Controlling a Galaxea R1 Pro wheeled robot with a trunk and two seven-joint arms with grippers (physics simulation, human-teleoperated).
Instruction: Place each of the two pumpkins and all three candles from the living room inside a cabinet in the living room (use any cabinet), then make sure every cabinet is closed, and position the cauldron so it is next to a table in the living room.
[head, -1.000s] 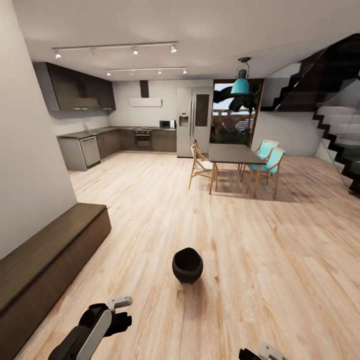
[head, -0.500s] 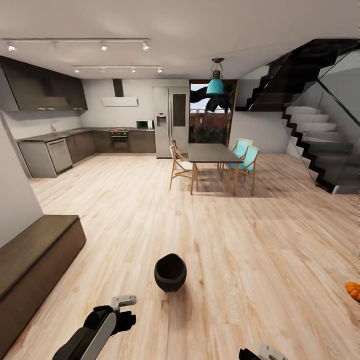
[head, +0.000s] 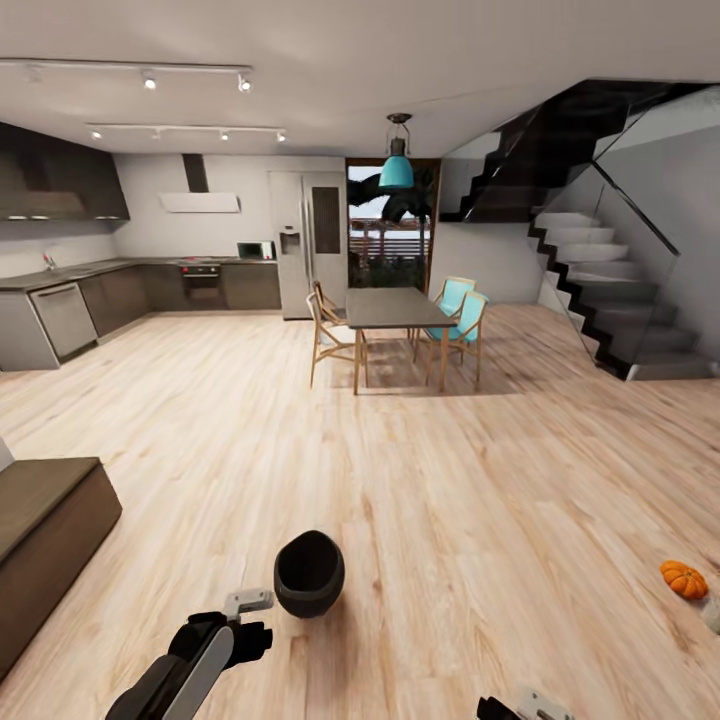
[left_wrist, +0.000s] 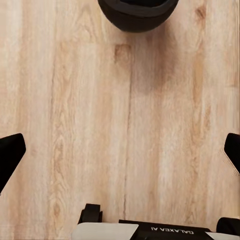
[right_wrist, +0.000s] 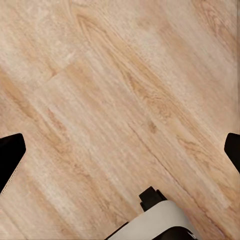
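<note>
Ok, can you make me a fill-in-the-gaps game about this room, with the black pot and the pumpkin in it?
1. The black cauldron sits on the wooden ____.
2. The small orange ____ lies on the floor at the head view's right edge.
3. The lamp hanging over the dining table is coloured ____.
4. The left claw has its fingers spread ____ with nothing between them.

Missing words: floor; pumpkin; blue; open

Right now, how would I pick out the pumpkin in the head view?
Follow the staircase down to the wood floor, then toward the picture's right edge. The pumpkin sits there, small, ribbed and bright orange, unlike the larger black cauldron nearer the robot.
</note>
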